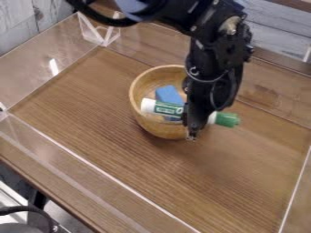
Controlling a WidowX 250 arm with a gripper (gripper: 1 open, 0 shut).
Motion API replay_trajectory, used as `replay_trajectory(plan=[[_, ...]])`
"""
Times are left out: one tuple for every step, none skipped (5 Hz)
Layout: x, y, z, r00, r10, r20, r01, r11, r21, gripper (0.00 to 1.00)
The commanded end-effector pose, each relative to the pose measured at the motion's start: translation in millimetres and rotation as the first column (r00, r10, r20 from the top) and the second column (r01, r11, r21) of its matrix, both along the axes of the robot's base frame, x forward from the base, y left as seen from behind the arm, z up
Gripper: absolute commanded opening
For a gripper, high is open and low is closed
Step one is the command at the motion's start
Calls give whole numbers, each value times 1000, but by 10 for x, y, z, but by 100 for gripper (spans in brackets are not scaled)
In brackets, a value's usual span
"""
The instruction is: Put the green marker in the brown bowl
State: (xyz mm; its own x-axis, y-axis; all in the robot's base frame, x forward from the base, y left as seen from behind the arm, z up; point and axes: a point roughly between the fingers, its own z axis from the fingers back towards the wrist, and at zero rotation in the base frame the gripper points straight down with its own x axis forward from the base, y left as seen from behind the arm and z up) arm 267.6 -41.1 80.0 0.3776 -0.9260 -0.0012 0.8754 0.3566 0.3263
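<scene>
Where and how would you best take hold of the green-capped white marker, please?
I would pinch the slim white marker with the green cap around the middle of its barrel, coming from above with fingers on its two long sides. It lies slantwise across the light-brown wooden bowl, cap end out past the rim, so a grip across its length should hold it most evenly.

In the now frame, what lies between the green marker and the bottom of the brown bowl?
The blue block lies in the brown bowl, behind the green marker; the camera view can't settle what is directly underneath.
</scene>
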Motion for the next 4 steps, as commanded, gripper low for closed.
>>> replay_trajectory(plan=[[50,14,139,998,15,59,-14,1000,-15,0],[75,14,83,998,0,64,1,1000,-20,0],[96,19,35,998,-12,68,14,1000,-25,0],[120,22,-10,997,-23,72,25,999,-29,0]])
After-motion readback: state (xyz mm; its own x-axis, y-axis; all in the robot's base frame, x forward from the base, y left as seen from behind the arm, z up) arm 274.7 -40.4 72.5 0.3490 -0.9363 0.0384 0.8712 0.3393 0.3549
